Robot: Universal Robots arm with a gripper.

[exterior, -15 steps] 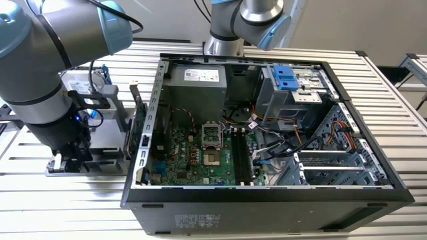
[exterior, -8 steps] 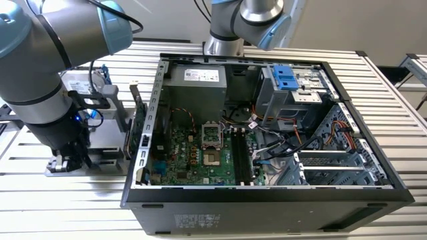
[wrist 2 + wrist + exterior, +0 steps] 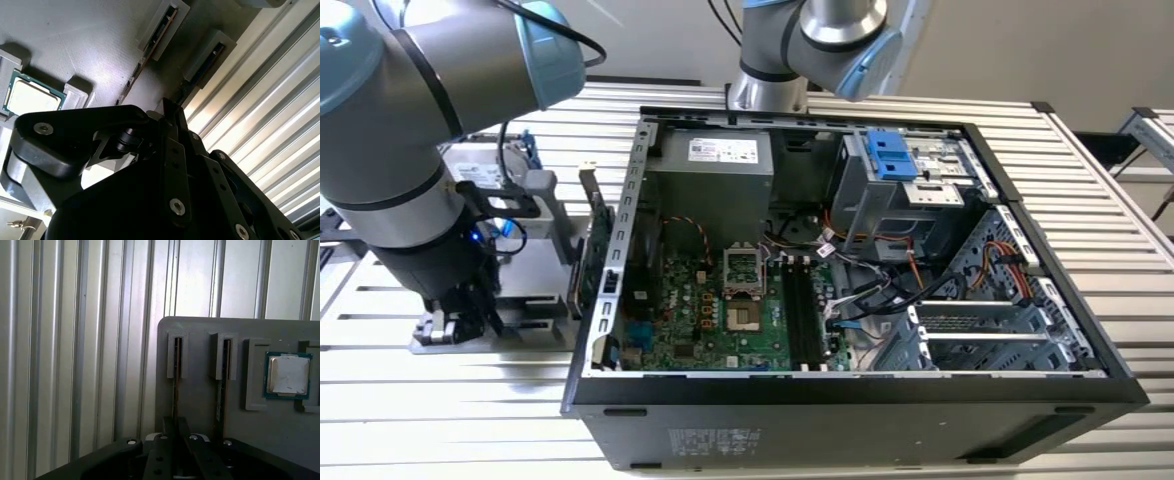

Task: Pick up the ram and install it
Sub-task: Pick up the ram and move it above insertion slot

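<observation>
Two rams stand on edge in slots of a grey holder tray (image 3: 197,405). In both wrist views my gripper (image 3: 175,429) (image 3: 169,111) has its fingers pressed together over the near end of one ram (image 3: 176,365) (image 3: 150,52), which still sits in its slot. The other ram (image 3: 224,370) (image 3: 207,60) stands beside it, untouched. In the exterior view the gripper (image 3: 454,322) hangs low over the tray (image 3: 520,300) on the exterior view's left, outside the open computer case (image 3: 854,380). The motherboard's black ram slots (image 3: 803,312) lie inside the case.
A square silver processor chip (image 3: 287,375) (image 3: 32,97) rests in a pocket of the same tray. A silver drive in a blue frame (image 3: 487,165) stands behind the tray. Ribbed metal table (image 3: 75,365) surrounds it. Cables and a drive cage (image 3: 907,190) crowd the case's right half.
</observation>
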